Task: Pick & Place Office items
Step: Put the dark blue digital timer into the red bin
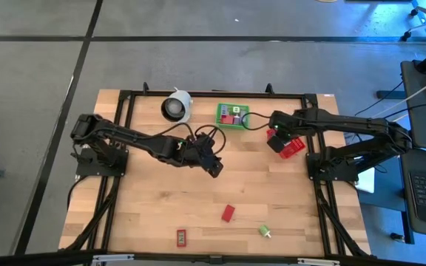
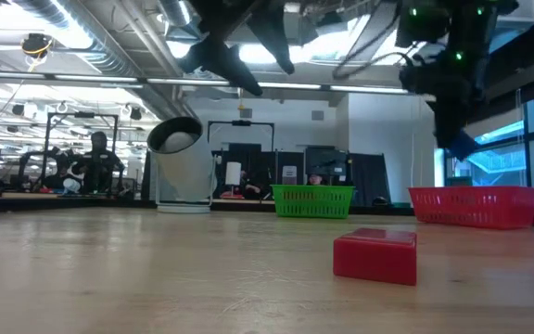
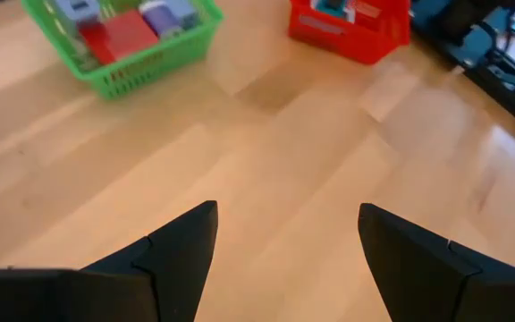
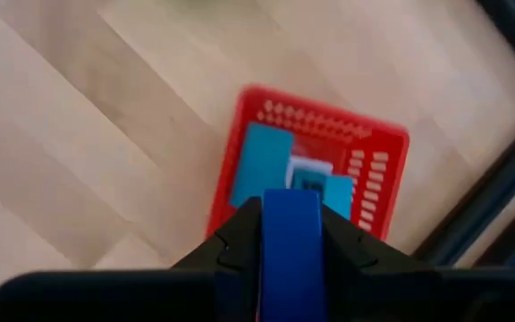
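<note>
Office items remain loose on the near half of the table (image 1: 154,222): a red block (image 1: 228,213), a small red packet (image 1: 182,237) and a green piece (image 1: 265,231). Others already lie in the green basket (image 1: 233,116) and the red basket (image 1: 291,147).

Left pincer (image 1: 214,167): fingers spread wide, nothing between them, hovering above mid-table. The red block lies just beyond it toward the near edge and slightly to the robot's right; its long axis runs roughly toward the near edge, tilted. By position, the left arm is the nearer one for this item.

Right pincer (image 4: 291,234): closed on a blue piece (image 4: 291,241), suspended directly over the red basket. Judged next requirement: release there.
</note>
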`<state>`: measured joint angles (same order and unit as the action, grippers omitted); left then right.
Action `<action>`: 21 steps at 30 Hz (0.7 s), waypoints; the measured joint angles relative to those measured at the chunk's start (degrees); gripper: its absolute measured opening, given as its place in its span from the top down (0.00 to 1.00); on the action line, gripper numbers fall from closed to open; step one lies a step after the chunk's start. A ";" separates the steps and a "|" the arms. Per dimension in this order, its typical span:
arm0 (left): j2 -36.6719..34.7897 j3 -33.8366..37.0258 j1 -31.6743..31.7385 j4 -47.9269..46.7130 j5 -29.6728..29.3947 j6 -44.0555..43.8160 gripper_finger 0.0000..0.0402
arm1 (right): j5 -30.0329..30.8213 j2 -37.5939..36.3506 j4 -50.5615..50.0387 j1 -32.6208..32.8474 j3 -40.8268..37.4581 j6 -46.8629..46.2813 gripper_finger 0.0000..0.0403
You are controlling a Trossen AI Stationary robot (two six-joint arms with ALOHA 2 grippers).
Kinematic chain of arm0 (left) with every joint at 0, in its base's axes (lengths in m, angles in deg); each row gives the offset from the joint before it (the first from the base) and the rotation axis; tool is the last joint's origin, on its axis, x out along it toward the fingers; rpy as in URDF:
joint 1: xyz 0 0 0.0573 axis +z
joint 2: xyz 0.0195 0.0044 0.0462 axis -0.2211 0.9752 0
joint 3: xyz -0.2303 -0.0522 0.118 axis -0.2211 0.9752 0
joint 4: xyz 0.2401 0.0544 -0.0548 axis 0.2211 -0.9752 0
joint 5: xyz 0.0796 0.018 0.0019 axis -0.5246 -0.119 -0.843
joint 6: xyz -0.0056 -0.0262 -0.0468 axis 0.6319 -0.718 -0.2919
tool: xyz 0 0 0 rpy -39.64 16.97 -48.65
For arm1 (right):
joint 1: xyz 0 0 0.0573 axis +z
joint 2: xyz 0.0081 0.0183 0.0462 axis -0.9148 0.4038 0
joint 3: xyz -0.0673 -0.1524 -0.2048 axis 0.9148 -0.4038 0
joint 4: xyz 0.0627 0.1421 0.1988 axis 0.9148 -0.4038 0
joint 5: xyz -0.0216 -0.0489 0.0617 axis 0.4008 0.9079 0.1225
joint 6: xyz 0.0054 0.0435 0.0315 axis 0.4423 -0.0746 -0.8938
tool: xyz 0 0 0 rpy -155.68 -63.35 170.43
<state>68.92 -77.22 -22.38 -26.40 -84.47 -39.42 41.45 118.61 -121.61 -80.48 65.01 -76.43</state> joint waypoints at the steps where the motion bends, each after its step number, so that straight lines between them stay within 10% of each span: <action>1: 0.00 0.00 -0.44 0.00 0.02 -0.48 0.34 | -0.04 0.00 0.00 -0.35 -0.95 0.00 0.82; 21: 0.00 0.02 -6.26 0.26 -3.08 -13.24 0.34 | 1.33 0.00 4.32 -2.41 -9.57 -4.24 0.78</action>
<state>68.92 -77.19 -28.65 -26.14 -87.55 -52.65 42.78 118.61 -117.29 -82.89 55.44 -80.67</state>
